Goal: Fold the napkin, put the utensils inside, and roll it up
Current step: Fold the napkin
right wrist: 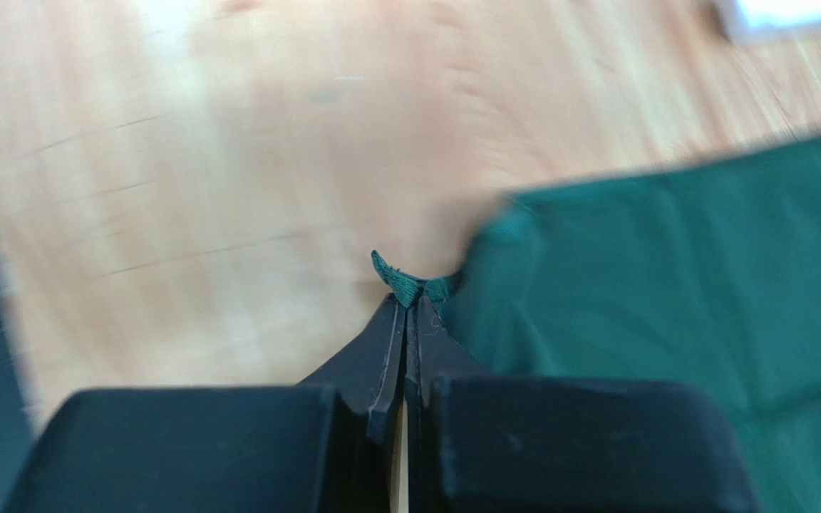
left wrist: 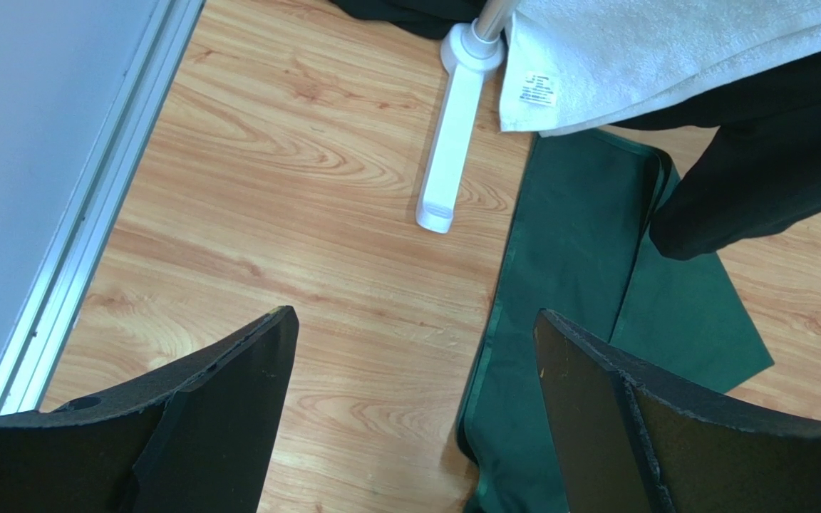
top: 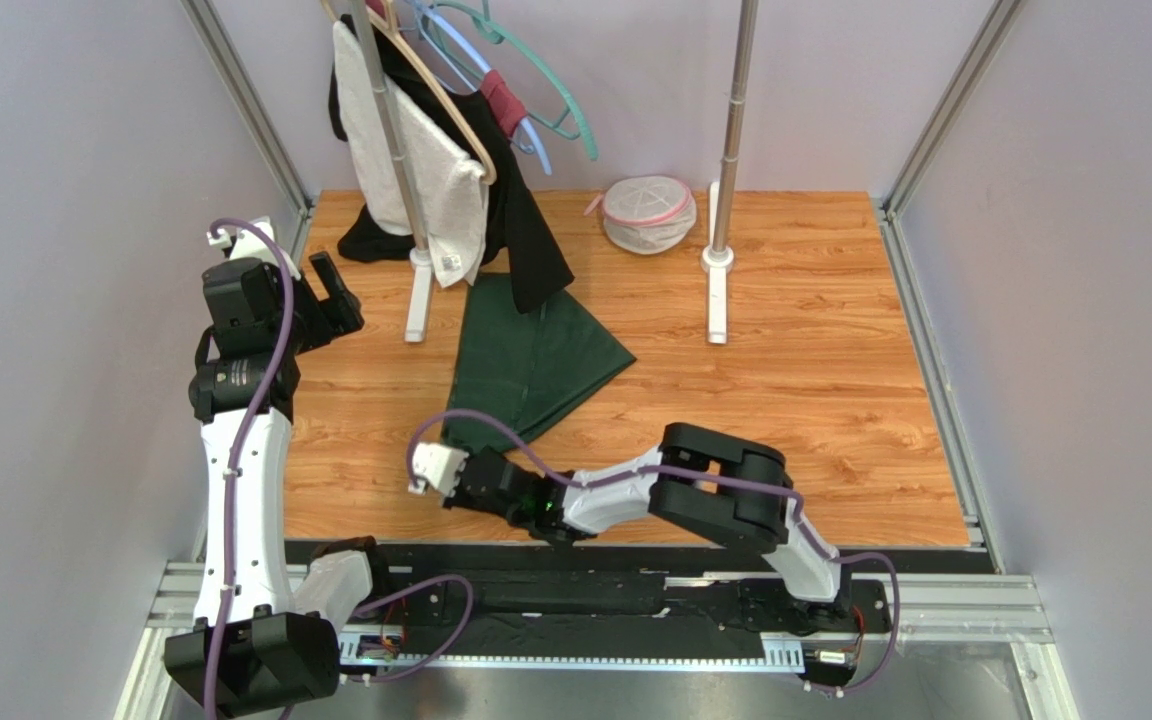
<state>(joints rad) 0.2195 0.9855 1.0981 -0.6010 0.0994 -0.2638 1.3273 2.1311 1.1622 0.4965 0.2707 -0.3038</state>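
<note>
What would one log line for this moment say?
right gripper: shut on corner of dark green cloth napkin | left gripper: open, holding nothing

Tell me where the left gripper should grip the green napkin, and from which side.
Probably the left hem of the napkin, from above-left: it lies flat and bare beside the open left gripper. The black garment overhangs its far part; the right gripper pinches the near corner.

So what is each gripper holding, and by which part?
Right gripper pinches the dark green cloth napkin by its near corner; left gripper is open, holding nothing.
</note>
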